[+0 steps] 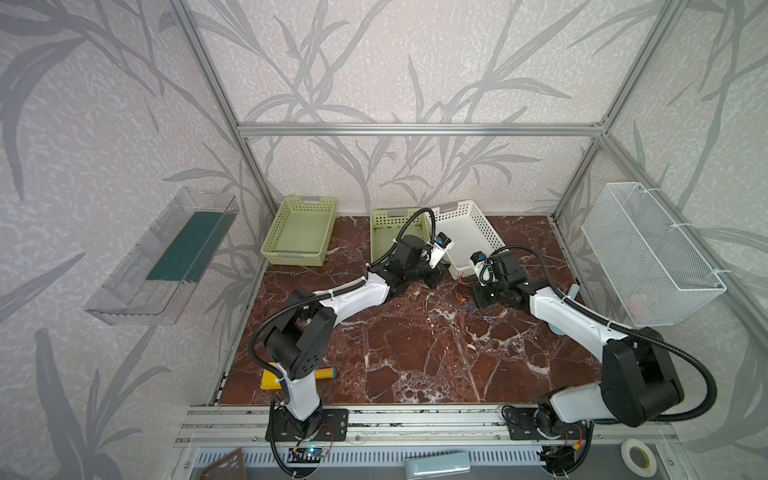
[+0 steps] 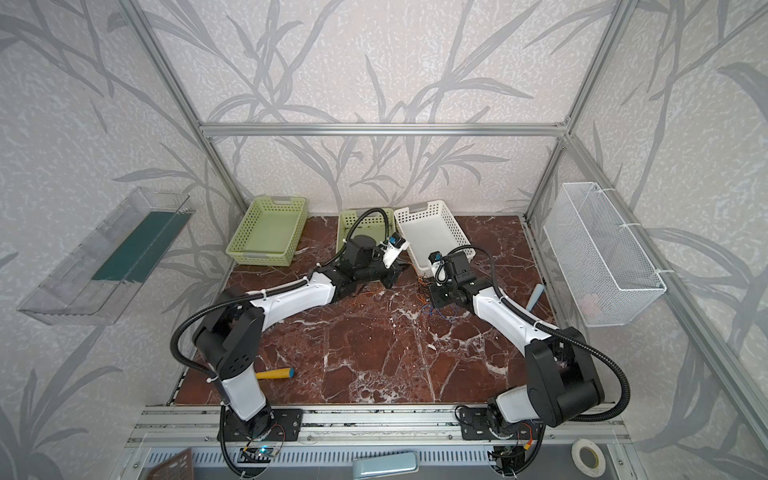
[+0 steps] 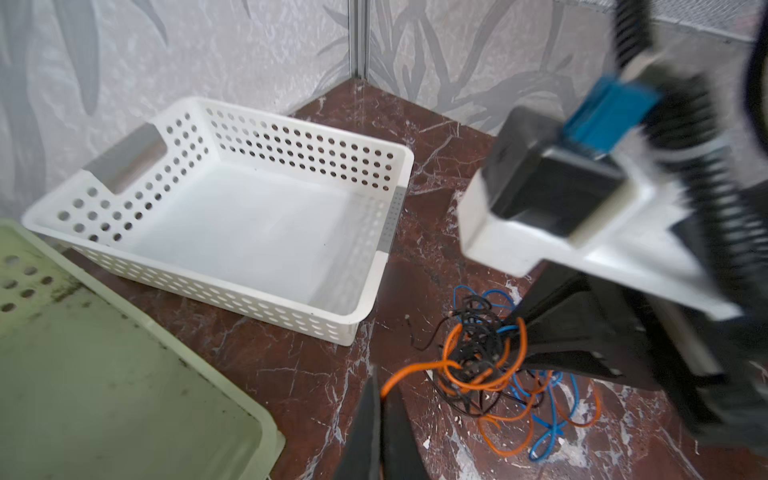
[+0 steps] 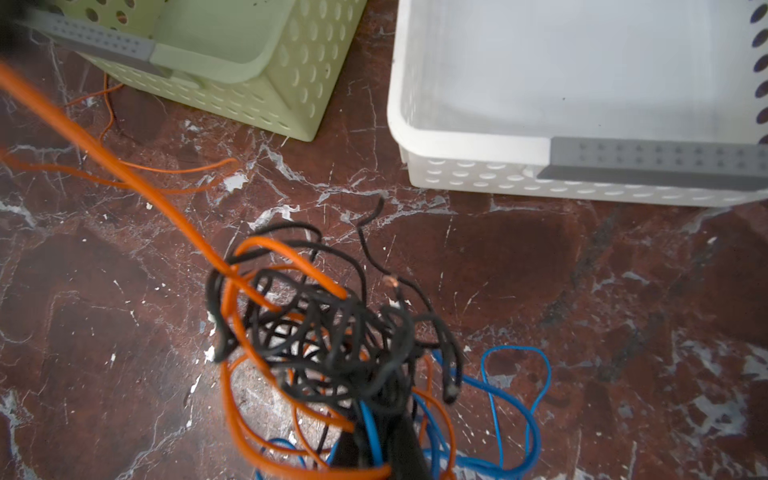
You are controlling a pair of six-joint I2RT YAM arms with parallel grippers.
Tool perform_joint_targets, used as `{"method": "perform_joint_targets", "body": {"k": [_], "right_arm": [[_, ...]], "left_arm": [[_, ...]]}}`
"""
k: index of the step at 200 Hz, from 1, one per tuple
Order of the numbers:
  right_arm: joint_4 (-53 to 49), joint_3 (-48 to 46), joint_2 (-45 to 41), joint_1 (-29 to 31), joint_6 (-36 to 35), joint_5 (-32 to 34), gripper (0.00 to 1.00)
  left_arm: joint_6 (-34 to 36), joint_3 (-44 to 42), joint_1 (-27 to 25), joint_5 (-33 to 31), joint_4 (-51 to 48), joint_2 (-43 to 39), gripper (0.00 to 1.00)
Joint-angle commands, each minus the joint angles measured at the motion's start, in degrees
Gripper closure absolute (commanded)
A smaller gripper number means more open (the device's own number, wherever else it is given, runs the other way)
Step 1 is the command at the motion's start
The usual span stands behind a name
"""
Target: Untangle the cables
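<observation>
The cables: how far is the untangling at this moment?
Done: little; the white basket is empty. In hand: the left gripper is shut on one orange cable leading out of the tangle, which the right gripper grips. Left: black, orange and blue cables are knotted together.

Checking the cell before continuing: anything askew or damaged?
The white basket sits twisted relative to the back wall, out of line with the green basket beside it. One dark cable ends in a bare copper tip, apparently stripped.
</observation>
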Motion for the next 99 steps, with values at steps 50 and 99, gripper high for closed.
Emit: {"method": "perform_joint_targets", "body": {"k": [50,99], "right_arm": [[0.0,0.8,5.9,-0.1,2.7,-1.5,0.98],[0.4,0.8,7.3,-0.1,3.6,-2.1,0.98]], "left_arm": [[1.2,-0.8,0.7,-5.0,1.7,-12.0,1.00],[1.4,5.3,1.9,-5.4,-3.5,-13.5,1.00]]}}
